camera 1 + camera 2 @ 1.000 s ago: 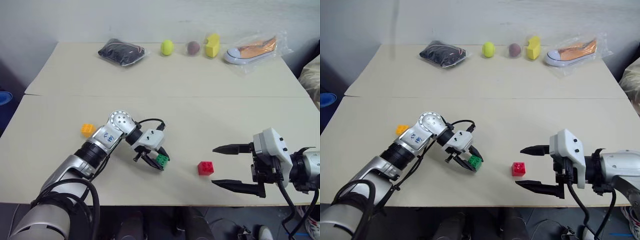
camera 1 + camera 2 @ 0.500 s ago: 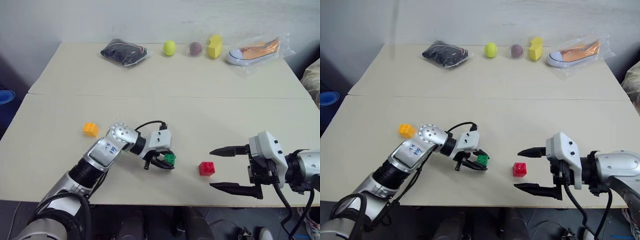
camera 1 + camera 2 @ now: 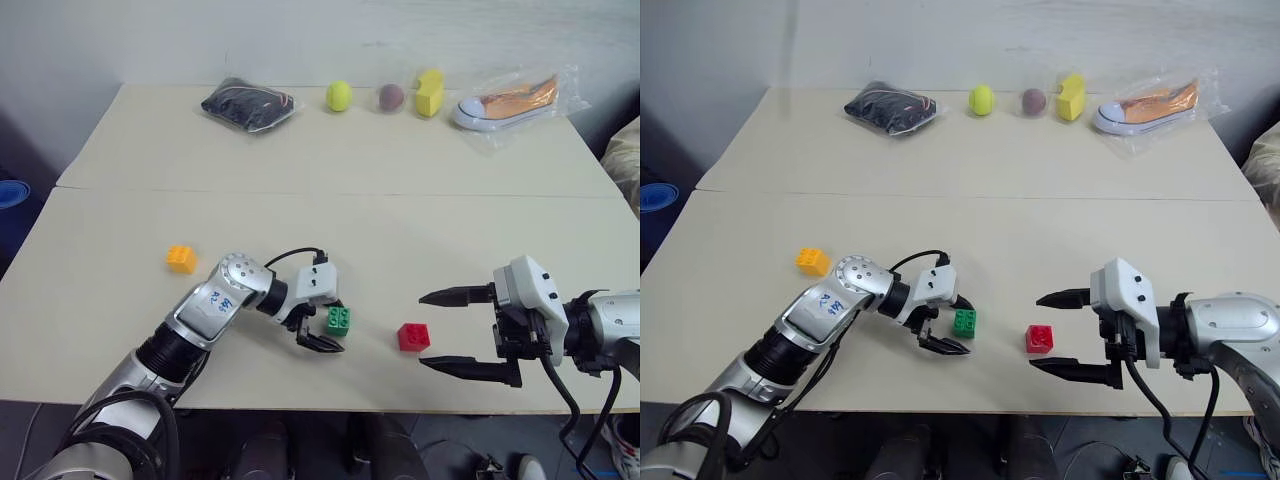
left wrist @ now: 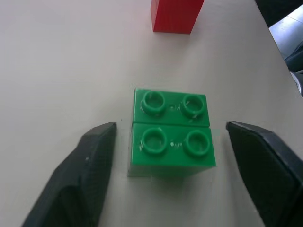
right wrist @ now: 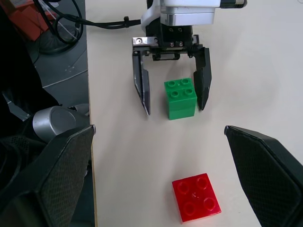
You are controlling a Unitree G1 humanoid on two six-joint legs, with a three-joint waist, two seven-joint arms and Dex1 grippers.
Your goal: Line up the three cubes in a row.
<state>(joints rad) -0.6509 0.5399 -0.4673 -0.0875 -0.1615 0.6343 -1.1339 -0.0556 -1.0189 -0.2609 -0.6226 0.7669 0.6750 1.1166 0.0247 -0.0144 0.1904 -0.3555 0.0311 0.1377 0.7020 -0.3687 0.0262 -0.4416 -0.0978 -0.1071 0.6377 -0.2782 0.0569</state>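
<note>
Cubes are what we are lining up, and we place everything from the green cube point(image 3: 338, 320), which stands on the table point(image 3: 330, 160) studs up. The red cube point(image 3: 411, 336) lies just to its right and a little nearer our body; the orange-yellow cube point(image 3: 181, 258) sits well off to its left and somewhat farther from us, so the three do not yet form a row.

Our left gripper point(image 3: 322, 326) straddles the green cube with its jaws spread wide; in the left wrist view there is bare table on both sides between the fingers point(image 4: 90, 161) and the brick, so nothing is gripped. Our right gripper point(image 3: 448, 329) hangs beyond the red cube, on the far side from the green one, jaws likewise wide apart and empty.

We judge the green cube set down beside the red. The outlier is the orange-yellow cube, left of the green one, and our left arm is clearly the nearer to fetch it.
</note>
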